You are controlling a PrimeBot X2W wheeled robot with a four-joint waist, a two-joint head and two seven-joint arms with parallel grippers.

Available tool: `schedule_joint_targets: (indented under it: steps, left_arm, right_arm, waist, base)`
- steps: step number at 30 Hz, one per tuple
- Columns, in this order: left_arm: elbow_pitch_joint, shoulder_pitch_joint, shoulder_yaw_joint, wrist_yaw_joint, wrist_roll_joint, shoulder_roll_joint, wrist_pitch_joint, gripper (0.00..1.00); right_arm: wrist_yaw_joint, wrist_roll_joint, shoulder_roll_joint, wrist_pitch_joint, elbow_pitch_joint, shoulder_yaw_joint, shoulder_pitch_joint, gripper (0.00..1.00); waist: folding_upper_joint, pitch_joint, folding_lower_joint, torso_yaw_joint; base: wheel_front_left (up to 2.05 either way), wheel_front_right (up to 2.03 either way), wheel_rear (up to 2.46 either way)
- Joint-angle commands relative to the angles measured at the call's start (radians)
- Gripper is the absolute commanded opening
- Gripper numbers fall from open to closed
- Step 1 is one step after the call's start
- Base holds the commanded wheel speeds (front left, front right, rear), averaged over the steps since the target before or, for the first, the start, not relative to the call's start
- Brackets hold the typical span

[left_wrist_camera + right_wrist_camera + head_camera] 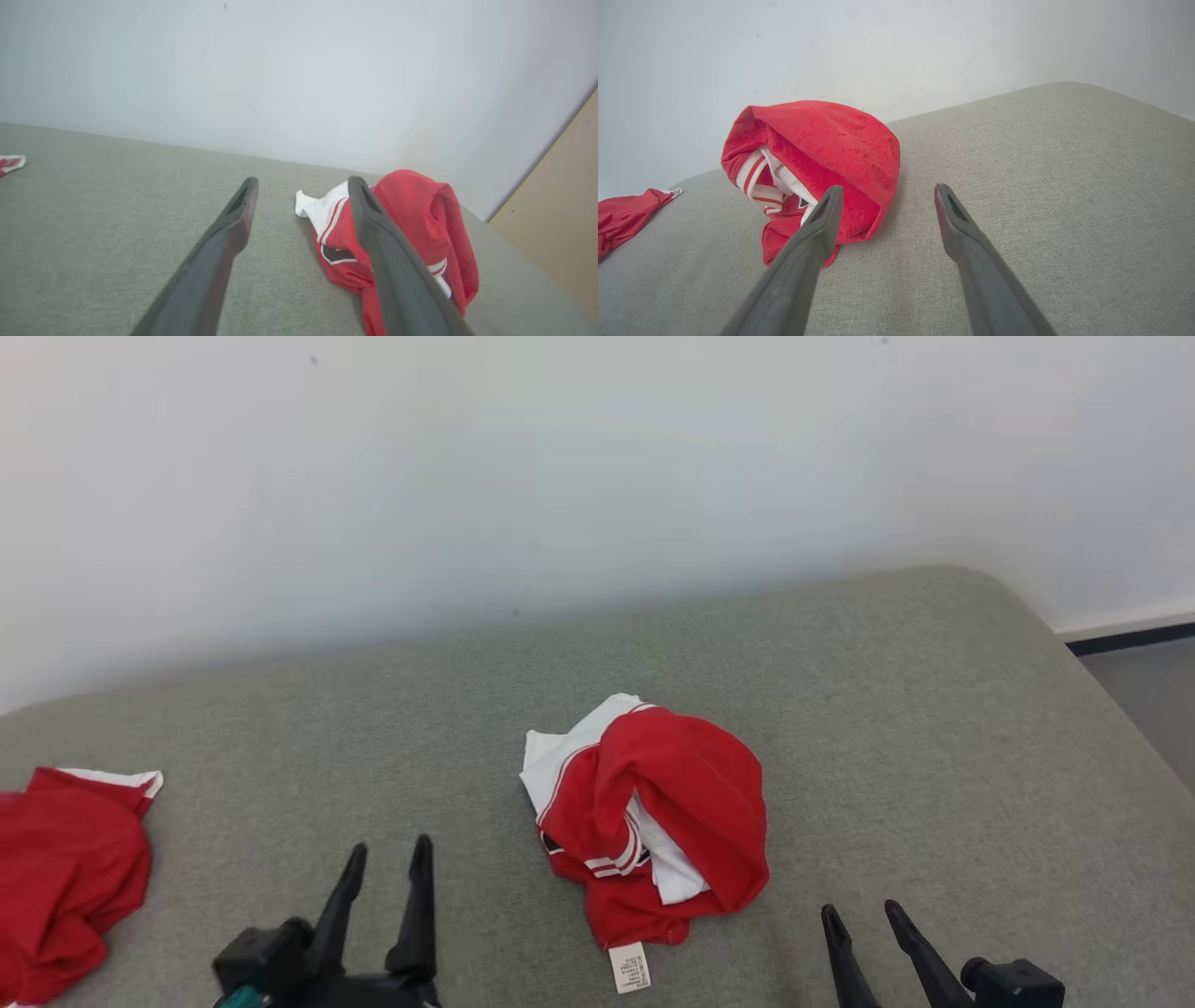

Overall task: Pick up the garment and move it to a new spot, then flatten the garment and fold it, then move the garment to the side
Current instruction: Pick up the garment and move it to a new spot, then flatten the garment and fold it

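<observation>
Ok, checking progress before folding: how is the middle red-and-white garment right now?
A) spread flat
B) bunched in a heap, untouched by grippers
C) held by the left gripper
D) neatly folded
B: the garment lies bunched on the grey surface, with the left gripper and right gripper both open and clear of it.

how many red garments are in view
2. One crumpled red-and-white garment lies in the middle; a second red garment sits at the head view's left edge, partly cut off.
</observation>
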State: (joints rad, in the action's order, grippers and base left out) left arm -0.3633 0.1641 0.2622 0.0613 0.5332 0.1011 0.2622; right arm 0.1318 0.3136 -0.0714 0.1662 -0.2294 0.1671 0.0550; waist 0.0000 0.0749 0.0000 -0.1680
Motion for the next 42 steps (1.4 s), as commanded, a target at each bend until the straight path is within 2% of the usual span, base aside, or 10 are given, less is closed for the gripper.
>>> schedule_joint_targets:
  steps: [1,4,7,17,26,42]
  left_arm:
    - [0.03,-0.042,-0.024,-0.005,-0.019,0.0,0.003,1.0]
    - [0.134,-0.125,-0.098,-0.007,-0.076,-0.011,0.003,1.0]
    - [0.179,-0.201,-0.152,-0.003,-0.125,-0.021,0.003,1.0]
    - [0.162,-0.324,-0.243,0.017,-0.264,-0.036,0.004,1.0]
    - [0.113,-0.346,-0.291,0.051,-0.288,-0.041,0.004,1.0]
    - [0.102,-0.339,-0.291,0.066,-0.288,-0.051,0.004,1.0]
  right_arm:
    - [-0.002,-0.008,-0.006,-0.004,0.005,-0.007,0.014,1.0]
    - [-0.002,-0.015,-0.012,-0.004,0.013,-0.028,0.022,1.0]
    - [-0.002,-0.022,-0.021,-0.004,0.019,-0.048,0.034,1.0]
    - [-0.002,-0.024,-0.048,0.011,0.009,-0.093,0.071,1.0]
    - [-0.002,-0.022,-0.045,0.016,-0.004,-0.105,0.086,1.0]
    - [-0.002,-0.02,-0.026,0.021,-0.004,-0.102,0.087,1.0]
  waist:
    - [0.0,0.025,0.0,0.05]
    - [0.0,0.034,0.0,0.075]
    - [0.0,0.044,0.0,0.093]
    - [0.0,0.056,0.0,0.125]
    - [0.0,0.052,0.0,0.119]
    - [0.0,0.043,0.0,0.114]
  base:
    - [0.0,0.0,0.0]
    - [0.0,0.0,0.0]
    - [0.0,0.0,0.0]
    - [0.0,0.0,0.0]
    - [0.0,0.0,0.0]
    - [0.0,0.0,0.0]
